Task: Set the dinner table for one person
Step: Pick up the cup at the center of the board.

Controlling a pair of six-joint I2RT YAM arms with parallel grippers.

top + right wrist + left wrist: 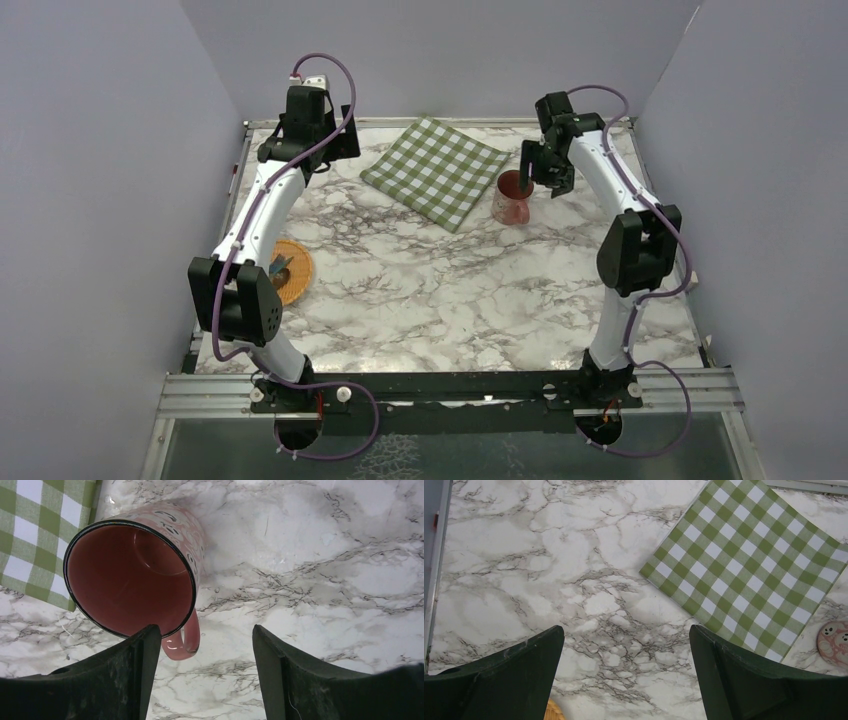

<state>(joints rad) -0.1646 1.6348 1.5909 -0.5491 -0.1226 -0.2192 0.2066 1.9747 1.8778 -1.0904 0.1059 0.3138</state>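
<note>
Beside cloth [436,170]: mug [511,198] upright, handle toward right fingers [125,675].

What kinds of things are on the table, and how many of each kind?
Cloth: 1
Mug: 1
Plate: 1
Total: 3
A dark shape shows on the plate, too small to tell what it is, so it is not counted.

The left arm [262,205] and right arm [622,190] both stretched forward, wrists bent downward. The left tool [626,635] held its jaws spread wide; the right tool [206,630] had its jaws apart.
</note>
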